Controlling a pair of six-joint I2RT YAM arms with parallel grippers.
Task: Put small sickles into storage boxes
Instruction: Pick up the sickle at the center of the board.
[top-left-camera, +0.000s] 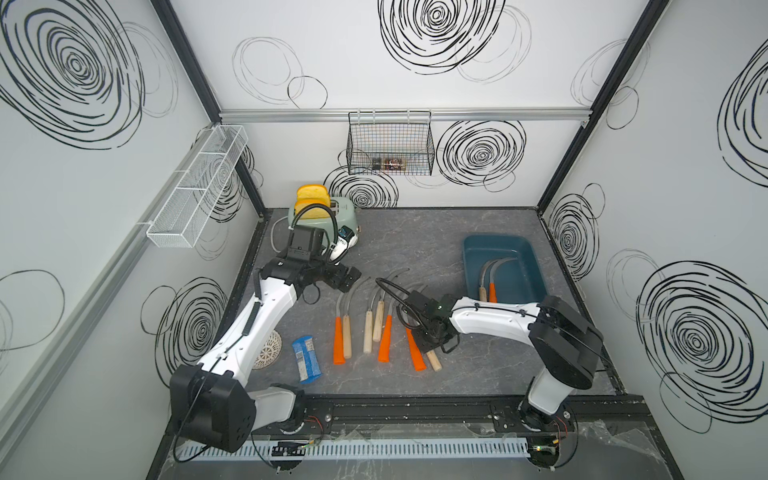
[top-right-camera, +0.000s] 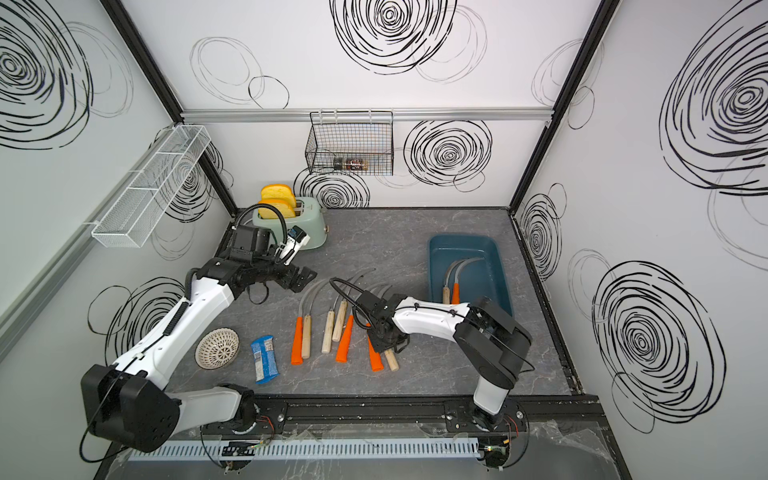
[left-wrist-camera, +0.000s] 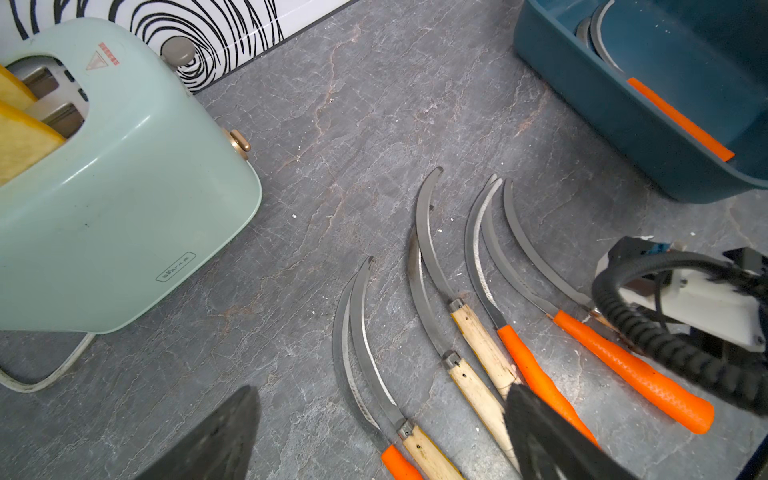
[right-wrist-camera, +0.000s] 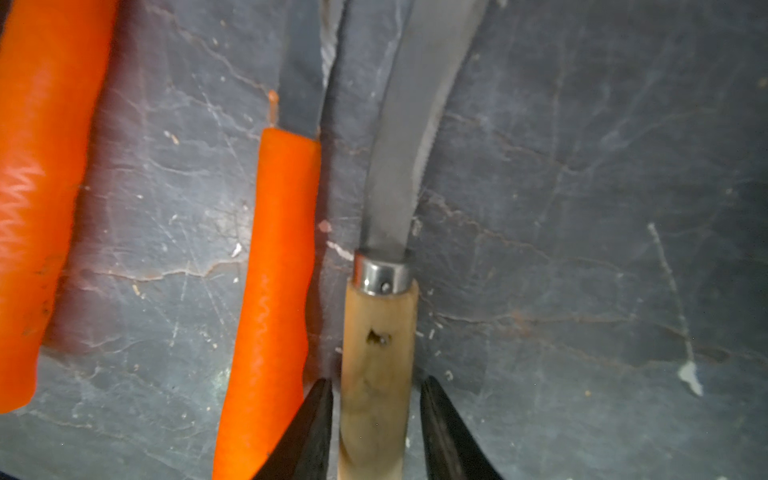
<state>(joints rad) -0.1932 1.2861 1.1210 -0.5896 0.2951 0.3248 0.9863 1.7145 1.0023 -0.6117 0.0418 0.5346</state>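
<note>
Several small sickles (top-left-camera: 365, 324) with orange or pale wood handles lie side by side on the grey table, blades pointing to the back. Two more sickles (top-left-camera: 487, 278) lie inside the dark teal storage box (top-left-camera: 471, 257) at the right. My right gripper (right-wrist-camera: 376, 382) is down on the table and open, its fingers narrowly straddling a wood-handled sickle (right-wrist-camera: 378, 332) with thin gaps on both sides. An orange-handled sickle (right-wrist-camera: 274, 291) lies right beside it. My left gripper (left-wrist-camera: 382, 388) hovers open above the blades on the left, holding nothing.
A mint toaster (top-left-camera: 332, 220) with bread stands at the back left. A blue packet (top-left-camera: 305, 359) and a white strainer (top-right-camera: 217, 348) lie at the front left. A black wire basket (top-left-camera: 390, 143) and a white mesh rack (top-left-camera: 195, 187) hang on the walls.
</note>
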